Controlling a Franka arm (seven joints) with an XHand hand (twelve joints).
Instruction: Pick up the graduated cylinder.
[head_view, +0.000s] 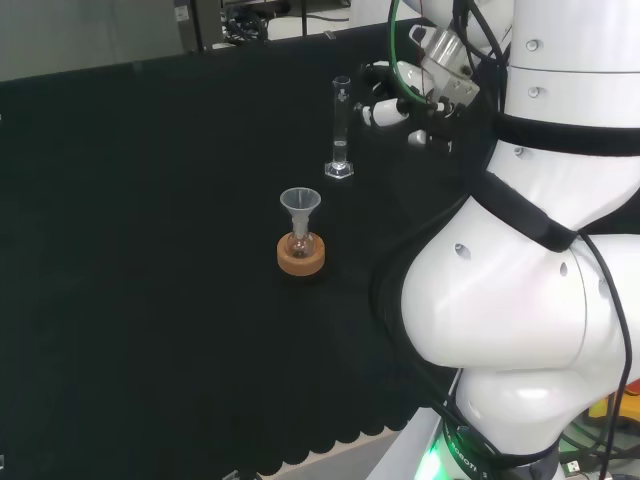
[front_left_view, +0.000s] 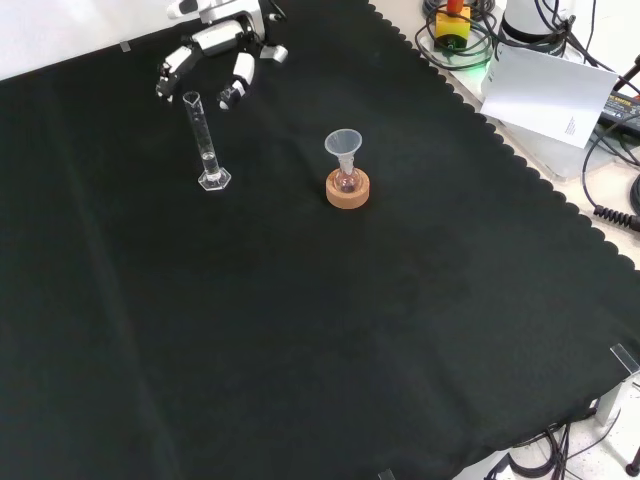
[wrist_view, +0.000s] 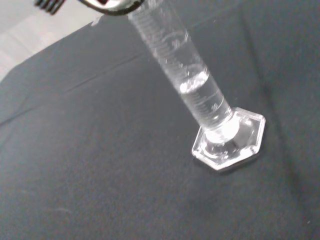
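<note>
A clear graduated cylinder (head_view: 340, 128) stands upright on its hexagonal foot on the black cloth. In the front view the cylinder (front_left_view: 205, 140) is at the upper left, and the hand (front_left_view: 215, 55) hovers just behind its top with relaxed, spread fingers, holding nothing. In the head view the hand (head_view: 395, 100) is just right of the cylinder's upper part, apart from it. The wrist view looks down the cylinder (wrist_view: 190, 80) to its foot; a little clear liquid sits in its lower part.
A cork ring stand (head_view: 301, 254) holds a small flask with a clear funnel (head_view: 300, 208) in its neck, nearer the arm's base than the cylinder. In the front view the stand (front_left_view: 347, 188) is to the cylinder's right. The cloth's scalloped edge (front_left_view: 500, 140) runs along the right.
</note>
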